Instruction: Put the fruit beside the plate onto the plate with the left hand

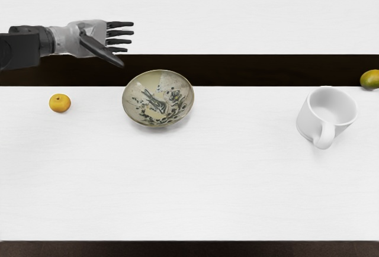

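A small orange fruit (60,103) lies on the white table, left of the patterned plate (158,98), a shallow dish with a dark painted design. My left hand (114,42) hovers above and behind them, up and to the right of the fruit and just past the plate's far left rim. Its fingers are stretched out straight toward the right and hold nothing. The left arm enters from the left edge. No right arm shows.
A white mug (326,116) stands upright at the right of the table. A second, green-yellow fruit (370,79) sits at the far right edge. A dark gap runs between this table and the white surface (237,20) behind it.
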